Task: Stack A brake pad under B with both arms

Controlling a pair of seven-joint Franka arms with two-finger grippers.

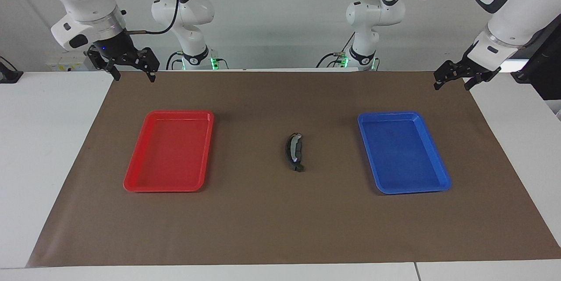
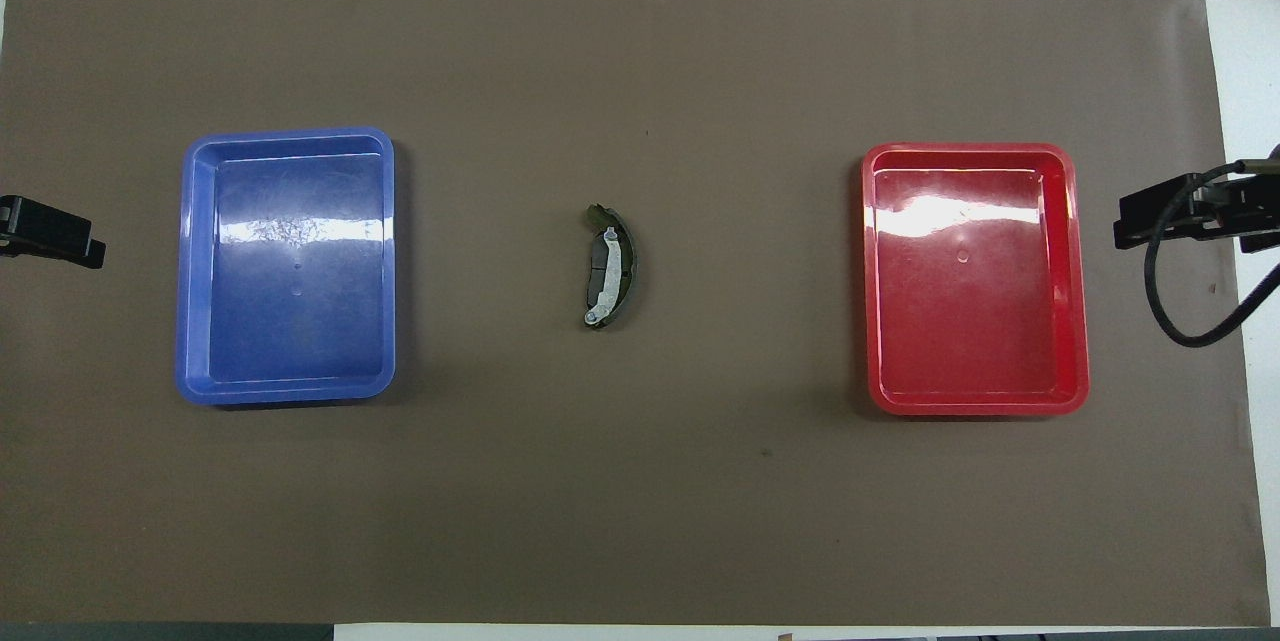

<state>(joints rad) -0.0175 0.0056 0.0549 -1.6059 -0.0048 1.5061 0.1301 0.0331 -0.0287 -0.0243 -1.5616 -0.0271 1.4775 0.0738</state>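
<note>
The two brake pads lie together in one small pile on the brown mat, midway between the trays. B, the slim black crescent pad [image 2: 626, 266] with a silver-white patch, shows in the facing view too [image 1: 289, 151]. The A brake pad, short and matte dark grey [image 2: 597, 273], shows along B's inner curve [image 1: 296, 153], and the silver patch lies across it. My left gripper [image 1: 453, 80] hangs open and empty at the left arm's end [image 2: 50, 236]. My right gripper [image 1: 133, 70] hangs open and empty over the right arm's end [image 2: 1165, 216].
An empty blue tray [image 1: 403, 190] sits toward the left arm's end [image 2: 188, 261]. An empty red tray [image 1: 131, 176] sits toward the right arm's end [image 2: 1075, 271]. A black cable [image 2: 1190, 321] loops beside the right gripper.
</note>
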